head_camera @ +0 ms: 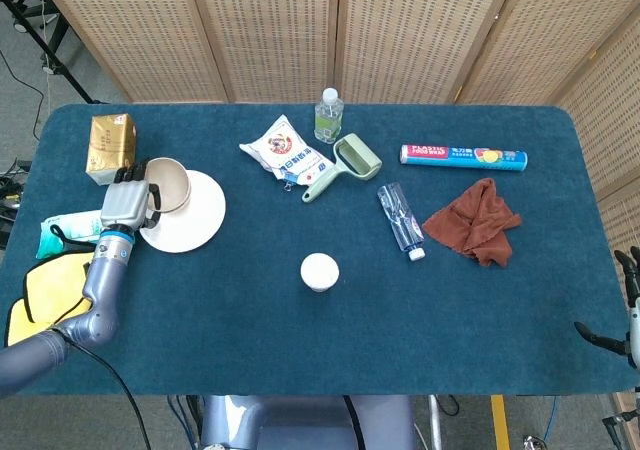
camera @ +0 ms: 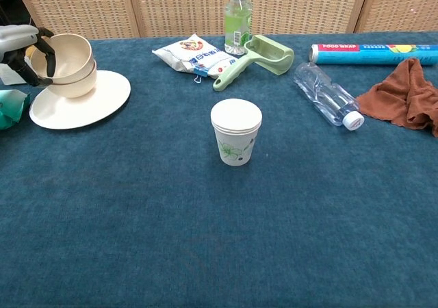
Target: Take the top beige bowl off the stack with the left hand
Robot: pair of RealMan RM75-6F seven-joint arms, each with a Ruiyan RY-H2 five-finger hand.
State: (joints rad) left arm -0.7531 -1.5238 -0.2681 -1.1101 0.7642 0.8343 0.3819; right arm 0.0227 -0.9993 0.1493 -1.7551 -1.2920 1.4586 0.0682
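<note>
My left hand (camera: 20, 44) pinches the rim of the top beige bowl (camera: 61, 50), tilting it up from the lower bowl (camera: 74, 87) on the cream plate (camera: 96, 103); my right hand (head_camera: 628, 320) idles, fingers spread.

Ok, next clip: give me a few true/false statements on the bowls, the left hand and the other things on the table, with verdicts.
1. The left hand grips the rim of the top beige bowl. True.
2. The top beige bowl sits level in the lower bowl. False: it is tilted, raised on the side away from the hand.
3. The bowl stack stands on a cream plate. True.
4. The paper cup lies on its side. False: it stands upright, near the middle of the table.
5. The brown cloth covers the clear bottle. False: the cloth lies beside the bottle, apart from it.
6. The right hand holds nothing, at the table's edge. True.
</note>
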